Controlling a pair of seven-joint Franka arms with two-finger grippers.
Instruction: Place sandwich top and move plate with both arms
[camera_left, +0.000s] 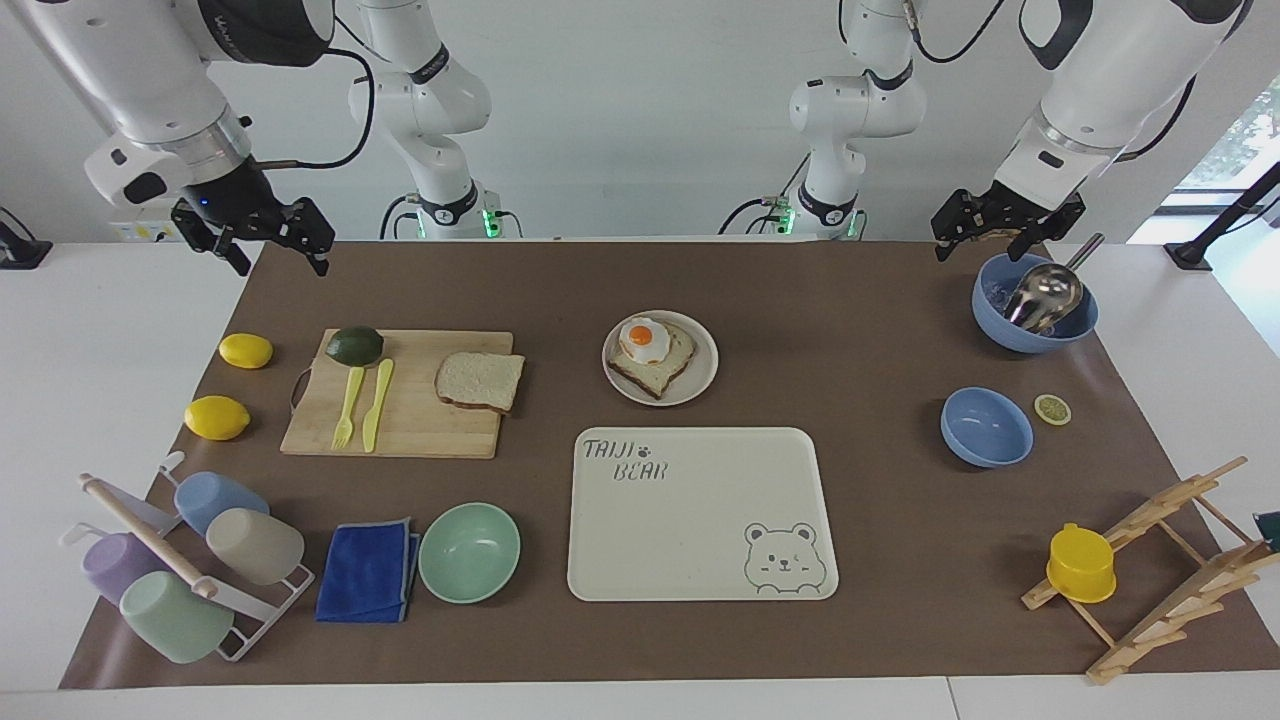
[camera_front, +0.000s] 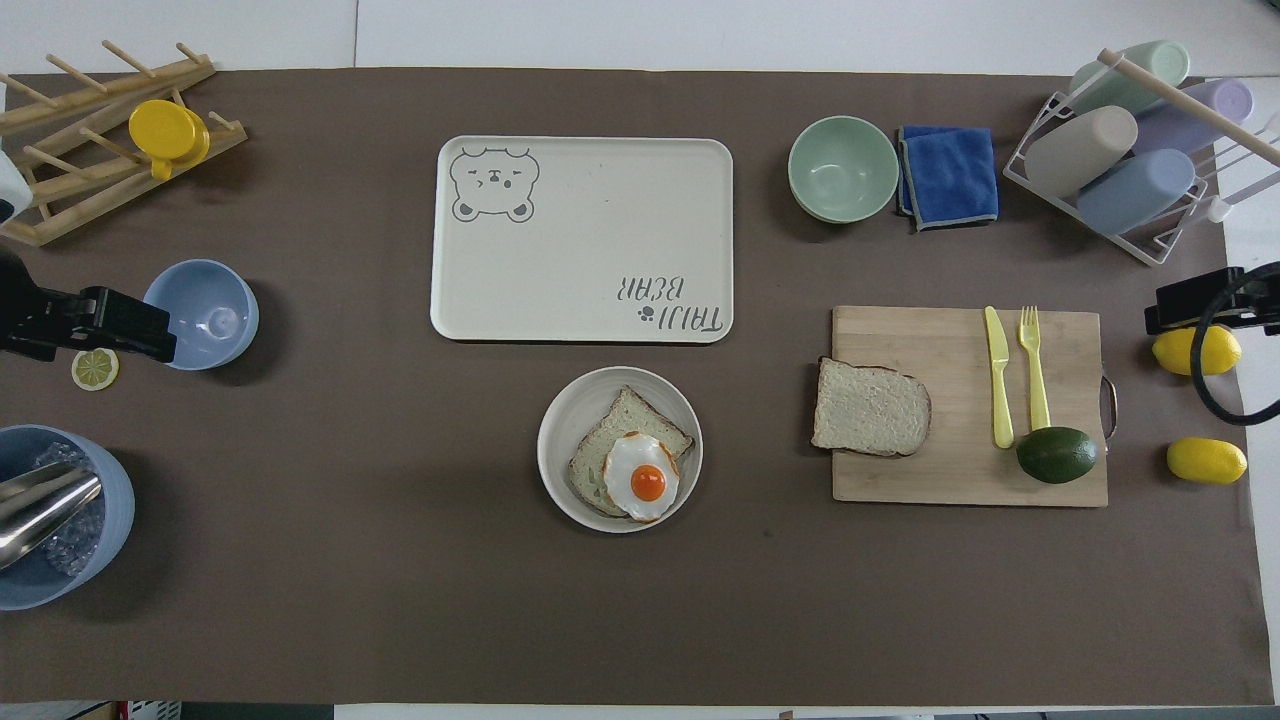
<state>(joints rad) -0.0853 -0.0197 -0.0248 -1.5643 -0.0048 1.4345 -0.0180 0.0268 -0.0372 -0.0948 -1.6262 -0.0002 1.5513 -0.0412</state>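
Going left to right in your facing view: right gripper (camera_left: 268, 243) hangs in the air over the corner of the brown mat (camera_left: 880, 330) at the right arm's end, jaws wide open, nothing in them

Under it you have two lemons (camera_left: 245, 350), then the cutting board (camera_left: 420, 425). On the board: an avocado (camera_left: 355, 345), a yellow-green fork (camera_left: 346, 408) and knife (camera_left: 377, 404), and the sandwich top (camera_left: 480, 380) lying flat on the corner nearest the plate, one edge just over the board's rim

Farther from the robots at that end: a cup rack (camera_left: 180, 570), a blue cloth (camera_left: 367, 571), a mint bowl (camera_left: 469, 551)

Mid-worktop you see the plate (camera_left: 700, 375), with a browner toast slice (camera_left: 655, 375) on it and a fried egg (camera_left: 645, 339) on top of the toast. Plate sits well apart from the sandwich top. The bear tray (camera_left: 700, 515) lies just beside the plate, farther from the robots

Toward the left arm's end: small blue bowl (camera_left: 986, 427), lemon slice (camera_left: 1052, 409) beside it, big blue bowl (camera_left: 1030, 335) holding a metal scoop (camera_left: 1045, 292), and a wooden rack (camera_left: 1170, 560) with a yellow cup (camera_left: 1081, 565)

Left gripper (camera_left: 990, 235) hangs over the mat edge by the small blue bowl, jaws wide open, nothing held

Neither arm touches anything
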